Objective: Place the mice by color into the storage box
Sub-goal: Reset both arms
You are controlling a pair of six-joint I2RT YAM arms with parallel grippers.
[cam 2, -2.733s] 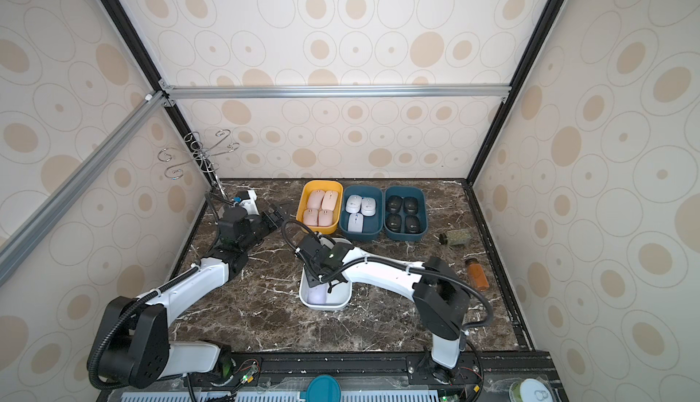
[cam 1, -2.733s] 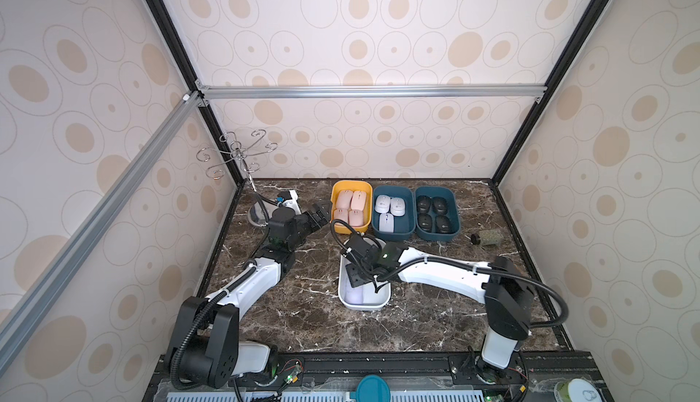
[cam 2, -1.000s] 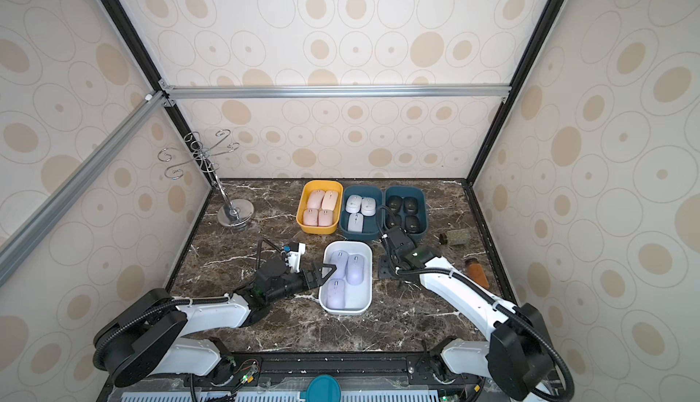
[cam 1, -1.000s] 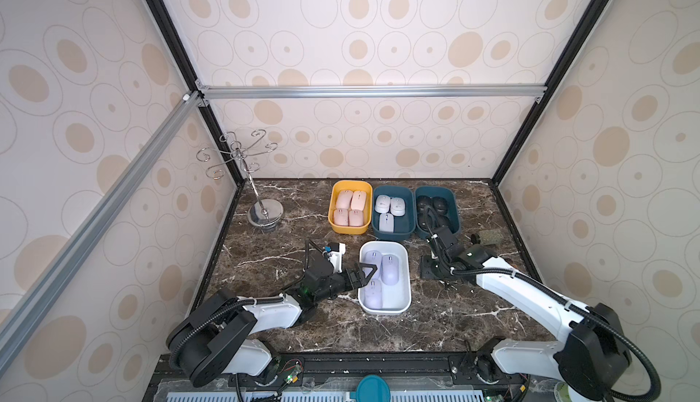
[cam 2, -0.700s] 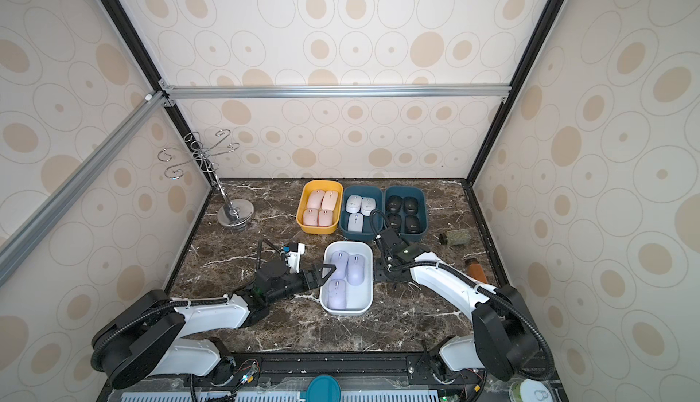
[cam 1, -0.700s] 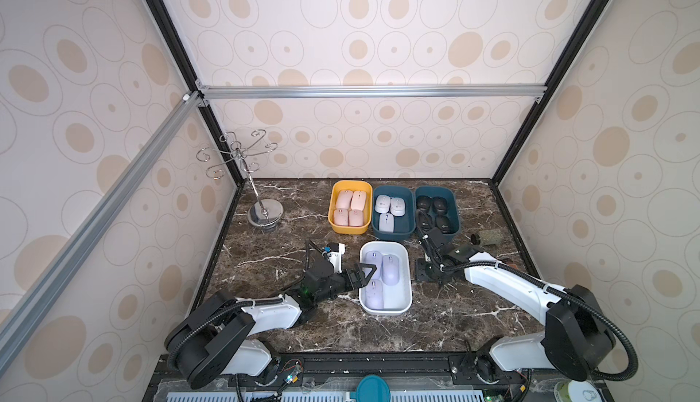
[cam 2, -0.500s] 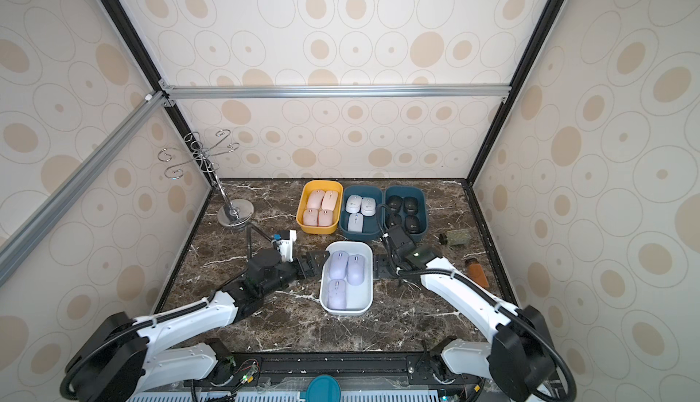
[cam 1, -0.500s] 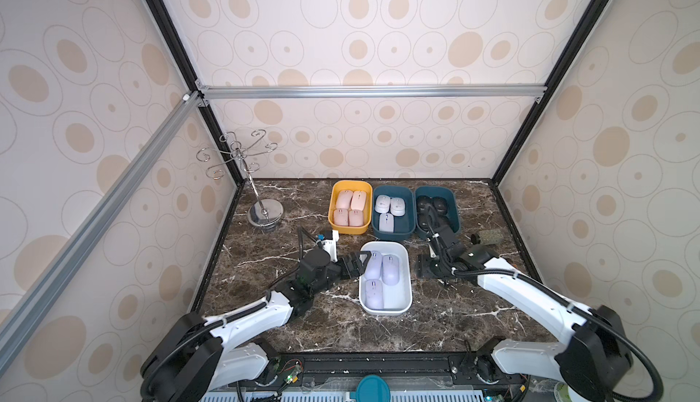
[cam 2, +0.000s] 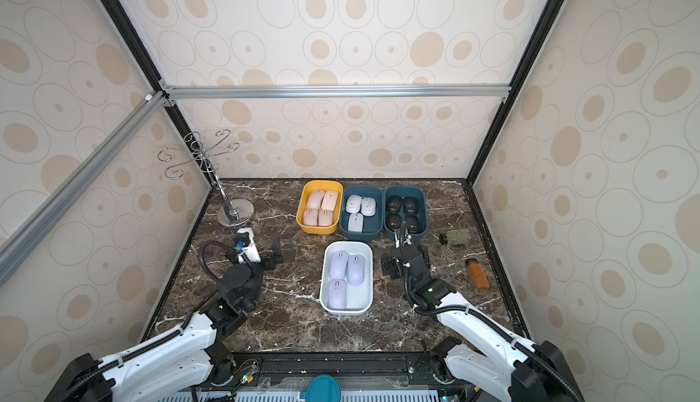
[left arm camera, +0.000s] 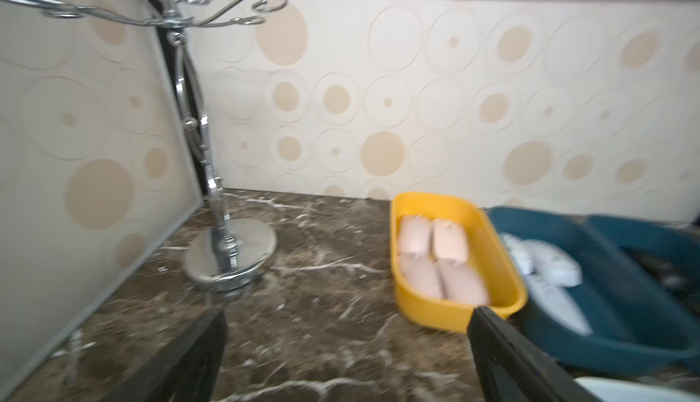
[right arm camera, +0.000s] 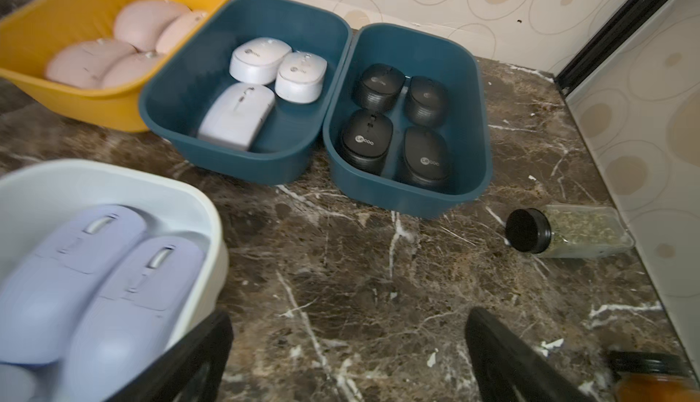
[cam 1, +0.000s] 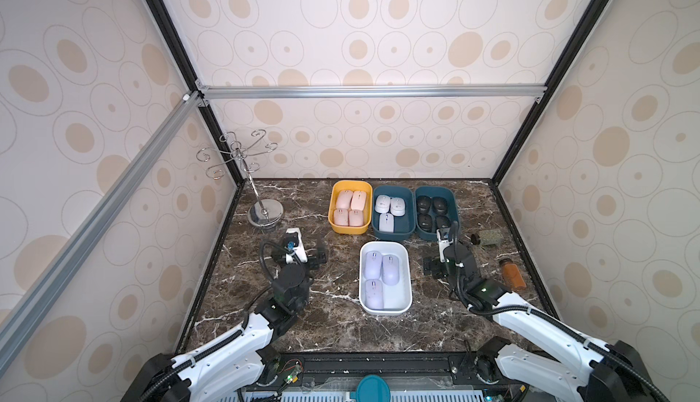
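Four storage boxes hold the mice, sorted by color. A yellow box (cam 1: pixel 349 230) has several pink mice (cam 1: pixel 350 207). The middle teal box (cam 1: pixel 392 233) has three white mice (cam 1: pixel 390 210). The right teal box (cam 1: pixel 455 203) has several black mice (cam 1: pixel 432 210). Nearer, a white box (cam 1: pixel 384 310) has three lavender mice (cam 1: pixel 380 271). My left gripper (cam 1: pixel 303 257) is open and empty over bare table left of the white box. My right gripper (cam 1: pixel 450 255) is open and empty over bare table between the white box and the black mice's box (right arm camera: pixel 407 195).
A chrome hook stand (cam 1: pixel 265 212) rises at the back left. A herb jar (cam 1: pixel 488 238) lies on its side right of the teal boxes. An orange spice jar (cam 1: pixel 513 273) lies near the right wall, close to my right arm.
My right gripper has opened wide near the black mice's box. My left gripper has moved away from the white box's left side, to the left, still open.
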